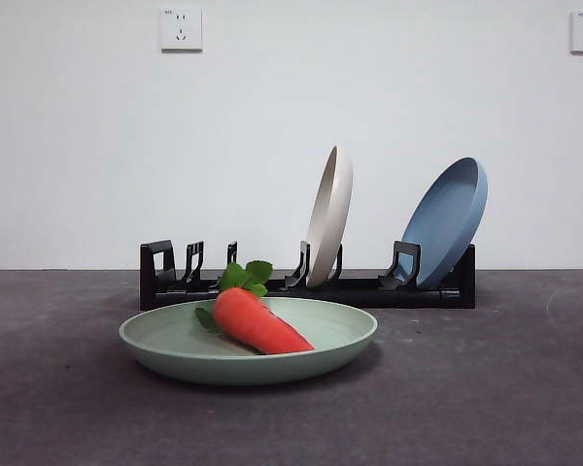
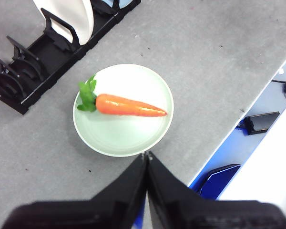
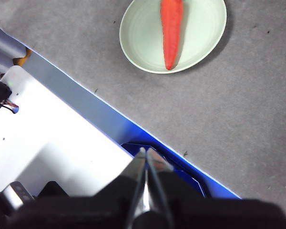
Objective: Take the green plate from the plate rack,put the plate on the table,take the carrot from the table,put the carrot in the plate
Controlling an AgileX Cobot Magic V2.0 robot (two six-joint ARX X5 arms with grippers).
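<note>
The green plate [image 1: 165,342] lies flat on the dark grey table [image 1: 486,388], just in front of the black plate rack [image 1: 175,282]. The carrot [image 1: 257,323] rests inside it, leafy top toward the rack. From the left wrist the plate [image 2: 128,138] and carrot [image 2: 129,105] are seen from above, with my left gripper [image 2: 147,155] shut and empty above the plate's near rim. In the right wrist view the plate [image 3: 200,33] and carrot [image 3: 171,28] show far off; my right gripper [image 3: 146,151] is shut, empty, over the table's edge.
A cream plate [image 1: 329,216] and a blue plate [image 1: 446,221] stand upright in the rack's right half; its left slots hold nothing. The table's edge [image 2: 238,119] runs close to the green plate, with blue and white gear [image 3: 47,129] beyond it.
</note>
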